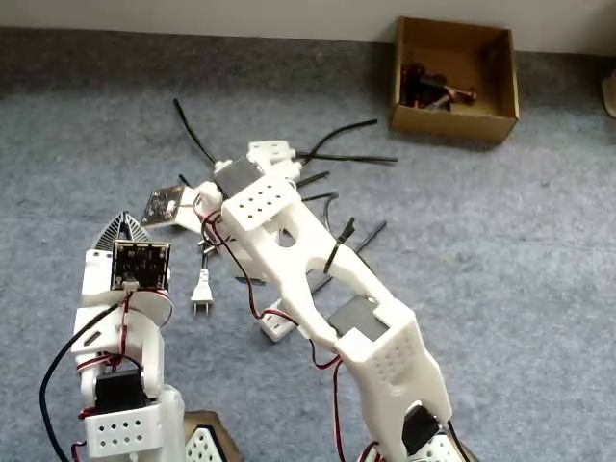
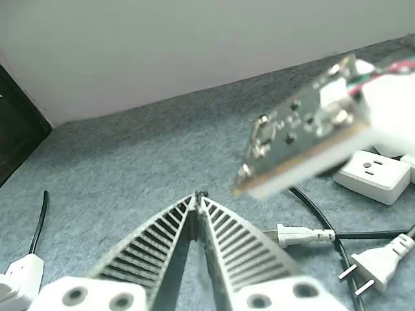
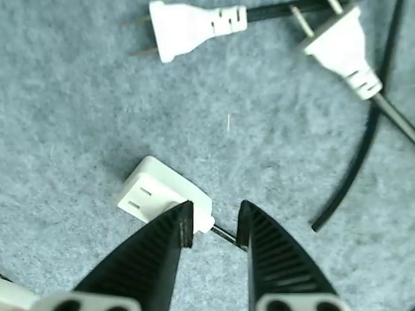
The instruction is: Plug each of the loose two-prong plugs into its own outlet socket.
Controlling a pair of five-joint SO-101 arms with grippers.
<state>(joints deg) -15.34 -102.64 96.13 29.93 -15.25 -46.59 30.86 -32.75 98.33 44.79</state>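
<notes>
While the left gripper hangs shut and empty over the grey carpet, the right gripper stands slightly parted, straddling the cord end of a white outlet socket. One two-prong plug and a second plug lie loose nearby, apart from it.

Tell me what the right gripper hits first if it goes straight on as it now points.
Probably the cord end of the socket: it lies on the carpet between the fingertips of the open right gripper. Depth is unclear.
</notes>
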